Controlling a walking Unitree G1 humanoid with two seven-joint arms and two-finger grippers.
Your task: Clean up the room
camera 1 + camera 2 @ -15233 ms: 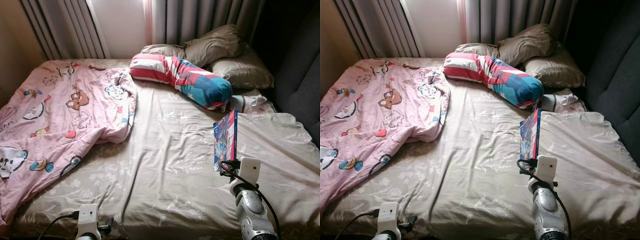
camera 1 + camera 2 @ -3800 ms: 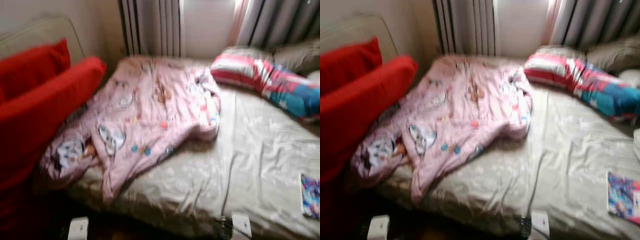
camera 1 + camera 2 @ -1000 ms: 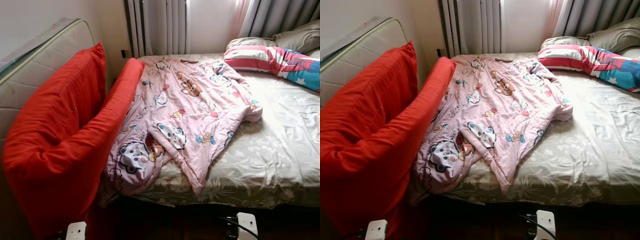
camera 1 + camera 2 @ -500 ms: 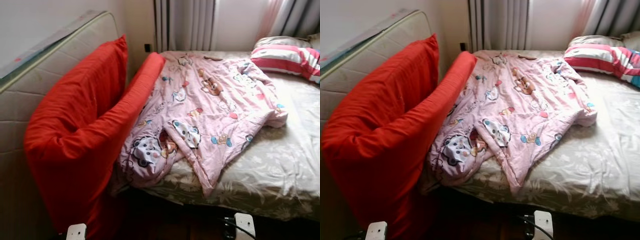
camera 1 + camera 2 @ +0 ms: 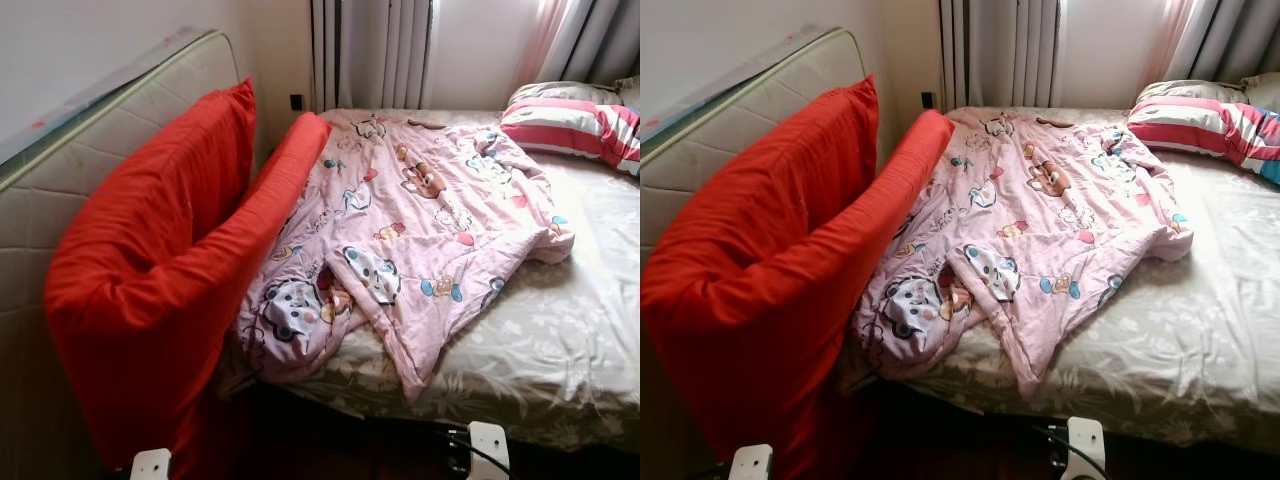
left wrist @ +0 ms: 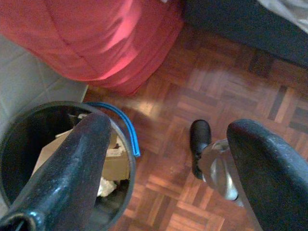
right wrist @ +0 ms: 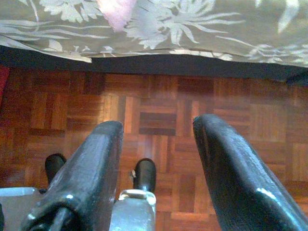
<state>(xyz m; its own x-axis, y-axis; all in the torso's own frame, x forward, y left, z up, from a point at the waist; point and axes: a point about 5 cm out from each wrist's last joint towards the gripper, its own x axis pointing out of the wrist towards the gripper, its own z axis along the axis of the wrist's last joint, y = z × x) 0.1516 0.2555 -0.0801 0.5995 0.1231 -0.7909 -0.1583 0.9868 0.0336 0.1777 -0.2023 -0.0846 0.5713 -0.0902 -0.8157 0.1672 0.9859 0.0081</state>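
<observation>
Both arms hang low at the foot of the bed point(image 5: 560, 380), idle. The left hand point(image 6: 163, 168) is released, fingers point(image 6: 72, 168) wide apart and grasping nothing, above parquet floor point(image 6: 226, 96); a dark bin point(image 6: 29, 144) holding cardboard and paper scraps stands beneath it, beside the red fabric. The right hand point(image 7: 159, 163) is likewise released and empty, over the floor just off the bed's front edge, where the floral sheet point(image 7: 192, 29) overhangs. On the bed, a pink cartoon-print blanket point(image 5: 420, 230) lies crumpled across the side nearest the red cushion, one corner hanging over the front edge. A red cushion point(image 5: 160, 260), folded double, stands on edge against that side of the bed, the nearer half touching the blanket. Behind it an upright mattress point(image 5: 90, 150) leans against the wall. The rest of the bed beyond the blanket is bare beige sheet, wrinkled. At the far end of the bed lies a bolster point(image 5: 580, 125) striped pink and white, with a beige pillow point(image 5: 570, 92) behind it. Grey curtains point(image 5: 375, 50) hang beyond the bed, with a wall socket point(image 5: 297, 102) beside them near the bed's far corner.
</observation>
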